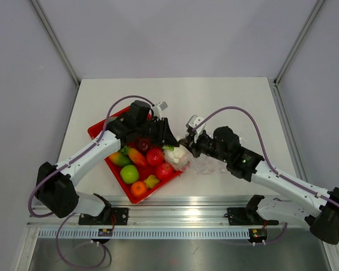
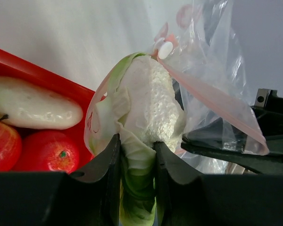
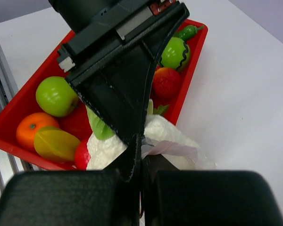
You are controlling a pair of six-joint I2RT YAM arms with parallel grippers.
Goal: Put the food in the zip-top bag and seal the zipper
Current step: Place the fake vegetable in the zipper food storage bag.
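Left gripper (image 2: 137, 143): cauliflower (image 2: 151, 99), perhaps inside bag (image 2: 217, 61)

White cauliflower (image 2: 151, 101) — mouth of clear bag (image 2: 212, 61)

The left gripper (image 2: 137, 146) pinches the green leafy base of a toy cauliflower (image 2: 148, 103), its white head pointing up. The mouth of a clear bag (image 2: 212, 61) wraps around the cauliflower, and the pink zipper strip (image 2: 217, 106) slants down to its right. Left of the cauliflower, a red tray (image 2: 42, 73) holds a white vegetable (image 2: 33, 110), a red tomato (image 2: 49, 153) and a red apple (image 2: 2, 146).
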